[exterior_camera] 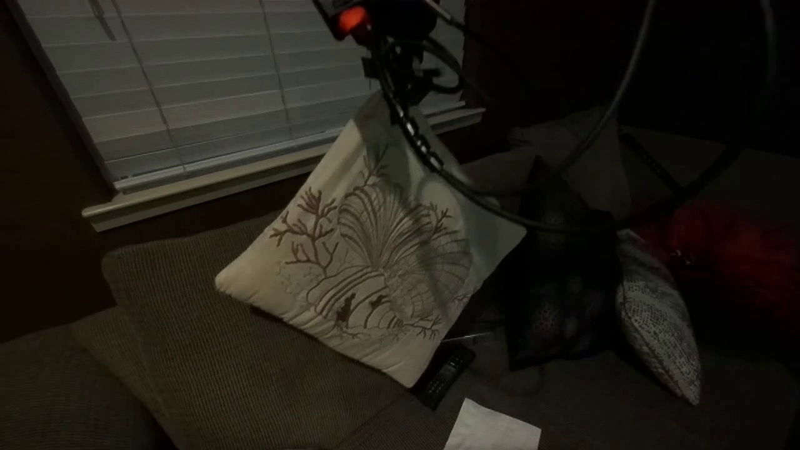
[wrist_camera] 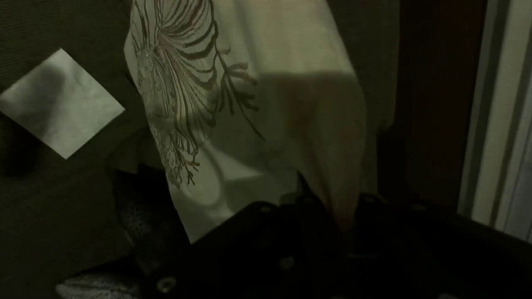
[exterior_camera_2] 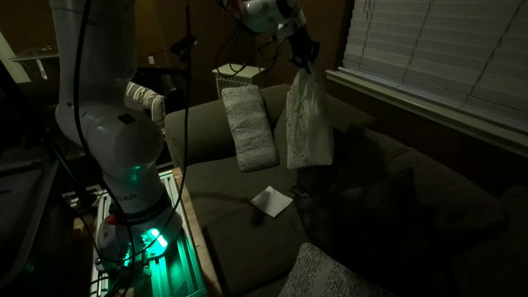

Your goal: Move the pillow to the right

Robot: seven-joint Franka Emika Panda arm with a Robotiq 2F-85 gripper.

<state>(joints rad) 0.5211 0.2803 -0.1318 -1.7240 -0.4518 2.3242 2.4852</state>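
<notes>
The surface [exterior_camera_2: 235, 243] is a dark couch with a ribbed weave; a white sheet of paper [exterior_camera_2: 272, 201] lies flat on its seat, partly shaded; a black remote [exterior_camera: 446, 377] lies just beside the paper; a striped pillow [exterior_camera_2: 250, 128] leans against the armrest [exterior_camera_2: 198, 134]; a black pillow [exterior_camera: 556, 294] stands tilted farther along, with a speckled pillow [exterior_camera: 659, 319] beside it; a red thing [exterior_camera: 731, 250] near the speckled pillow is too dark to make out.
</notes>
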